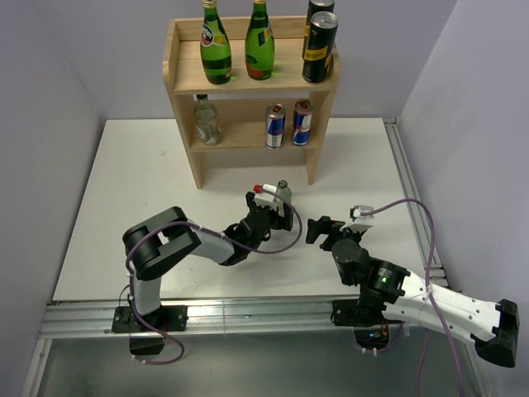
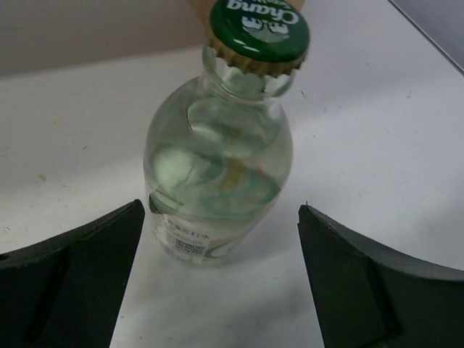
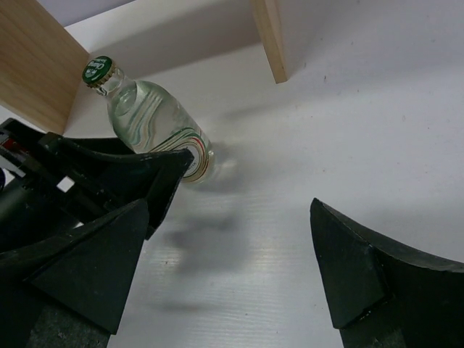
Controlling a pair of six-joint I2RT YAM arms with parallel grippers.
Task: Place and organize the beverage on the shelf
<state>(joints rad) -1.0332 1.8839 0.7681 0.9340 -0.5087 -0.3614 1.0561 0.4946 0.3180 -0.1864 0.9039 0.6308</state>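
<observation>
A clear glass bottle point(image 1: 283, 192) with a green cap stands upright on the white table, in front of the light-wood shelf point(image 1: 183, 83). My left gripper point(image 1: 279, 211) is open right in front of it. In the left wrist view the bottle point(image 2: 217, 167) sits just ahead of and between the two black fingertips, touching neither, with the left gripper point(image 2: 221, 209) wide around its base. My right gripper point(image 1: 318, 227) hovers open to the right, holding nothing. Its wrist view shows the bottle point(image 3: 156, 123) to the upper left, beyond the right gripper point(image 3: 230, 206).
The shelf's top tier holds two green bottles point(image 1: 216, 45) and black cans point(image 1: 319, 45). On its lower tier stand a clear bottle point(image 1: 206, 120) and two blue-silver cans point(image 1: 275, 126). A shelf leg point(image 3: 270, 36) stands beyond the bottle. A metal rail point(image 1: 409, 190) borders the table's right edge.
</observation>
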